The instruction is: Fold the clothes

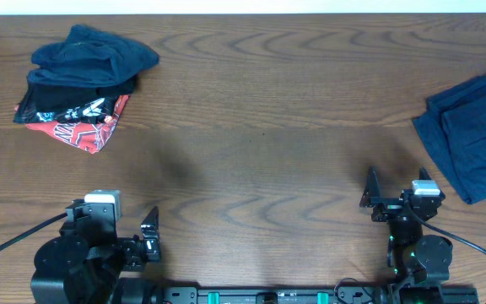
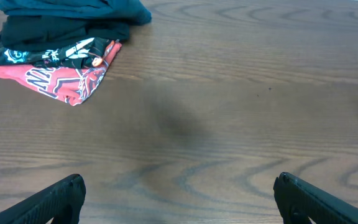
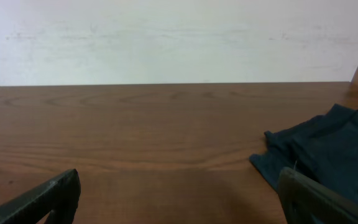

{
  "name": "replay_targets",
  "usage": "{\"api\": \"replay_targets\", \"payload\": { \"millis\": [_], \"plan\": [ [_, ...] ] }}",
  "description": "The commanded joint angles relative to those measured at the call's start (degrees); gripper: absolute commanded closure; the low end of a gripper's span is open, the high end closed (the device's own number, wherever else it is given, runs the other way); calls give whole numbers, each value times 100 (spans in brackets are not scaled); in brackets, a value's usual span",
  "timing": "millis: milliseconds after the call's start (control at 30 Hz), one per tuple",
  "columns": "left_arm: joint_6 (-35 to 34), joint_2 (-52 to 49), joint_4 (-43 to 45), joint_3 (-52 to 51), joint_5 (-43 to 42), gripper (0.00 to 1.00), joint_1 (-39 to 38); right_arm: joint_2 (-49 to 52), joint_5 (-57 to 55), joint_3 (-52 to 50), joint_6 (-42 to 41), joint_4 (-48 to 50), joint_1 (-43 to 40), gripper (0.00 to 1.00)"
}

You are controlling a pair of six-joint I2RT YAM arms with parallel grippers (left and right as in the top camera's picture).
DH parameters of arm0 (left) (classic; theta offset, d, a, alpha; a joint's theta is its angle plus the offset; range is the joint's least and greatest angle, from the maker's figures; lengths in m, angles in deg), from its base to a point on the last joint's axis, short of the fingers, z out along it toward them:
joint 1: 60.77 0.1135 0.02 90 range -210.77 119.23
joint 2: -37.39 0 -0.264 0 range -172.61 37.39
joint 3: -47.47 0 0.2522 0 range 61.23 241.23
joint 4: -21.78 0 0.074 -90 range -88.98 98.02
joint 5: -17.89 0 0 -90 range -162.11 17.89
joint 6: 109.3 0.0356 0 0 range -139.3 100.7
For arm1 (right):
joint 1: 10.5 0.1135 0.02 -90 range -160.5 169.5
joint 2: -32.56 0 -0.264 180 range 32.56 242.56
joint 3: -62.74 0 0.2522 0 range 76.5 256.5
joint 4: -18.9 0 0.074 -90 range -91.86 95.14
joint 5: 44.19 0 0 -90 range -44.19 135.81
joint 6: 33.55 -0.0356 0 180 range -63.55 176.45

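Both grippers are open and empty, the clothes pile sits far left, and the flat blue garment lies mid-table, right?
Not quite. The flat blue garment lies at the right edge of the table, not its middle, as the overhead view shows. The left gripper and right gripper are open and empty, and the pile sits far left.

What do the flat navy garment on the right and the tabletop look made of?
The flat navy garment: soft matte cloth, woven or knit, given its limp folds and dull surface. The tabletop: dark brown wood or wood-look laminate, with grain swirls and faint sheen.
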Motion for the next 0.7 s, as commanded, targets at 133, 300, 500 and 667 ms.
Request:
{"api": "replay_targets", "payload": {
  "millis": [133,300,500,667],
  "plan": [
    [-28,4,-11,-20,9,2,20,-24,24,-15,83,-17,-17,1],
    [59,26,-55,-20,79,2,22,-24,24,-15,83,-15,-17,1],
    [350,509,7,-531,533,2,26,-24,24,-15,83,-17,-17,1],
    [428,1314,1088,-1784,782,2,37,-24,24,-15,83,-17,-17,1]
  ]
}}
